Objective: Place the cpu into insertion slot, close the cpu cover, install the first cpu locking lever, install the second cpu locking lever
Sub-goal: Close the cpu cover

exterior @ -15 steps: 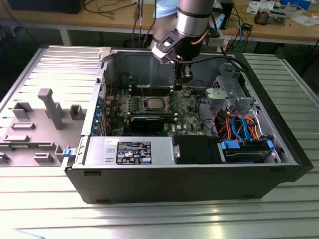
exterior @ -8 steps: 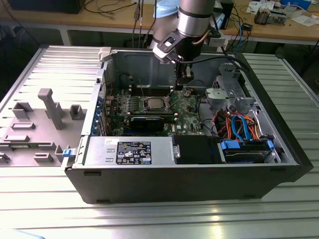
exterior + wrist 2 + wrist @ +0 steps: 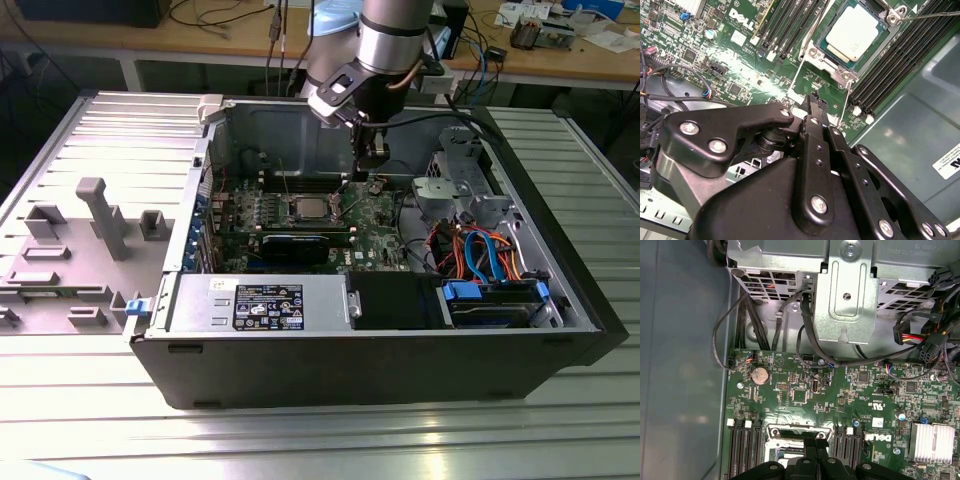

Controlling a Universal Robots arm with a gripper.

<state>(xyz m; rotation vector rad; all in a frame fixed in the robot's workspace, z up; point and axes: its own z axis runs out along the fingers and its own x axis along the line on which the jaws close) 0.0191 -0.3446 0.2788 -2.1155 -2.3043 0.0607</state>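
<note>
The cpu (image 3: 856, 32) shows its silvery top and lies flat in the insertion slot (image 3: 822, 46) on the green board. The cpu cover (image 3: 845, 75), a thin metal frame, lies down around it. One thin wire lever (image 3: 930, 15) runs off from a corner of the slot and another (image 3: 801, 72) runs along its side. My gripper (image 3: 812, 105) is shut, with nothing seen between its black fingers, just off the slot's edge. In the exterior view the gripper (image 3: 372, 165) hangs above the board, to the right of the cpu (image 3: 308, 208). The first wrist view has the gripper (image 3: 815, 444) over the slot's rim (image 3: 797, 432).
Long black memory slots (image 3: 900, 55) flank the socket on both sides. A metal drive cage (image 3: 455, 180) and bundled cables (image 3: 480, 255) stand to the exterior view's right. The power supply (image 3: 265, 305) fills the case front. Loose black cables (image 3: 805, 335) cross the board's edge. A finned heatsink (image 3: 932, 442) sits nearby.
</note>
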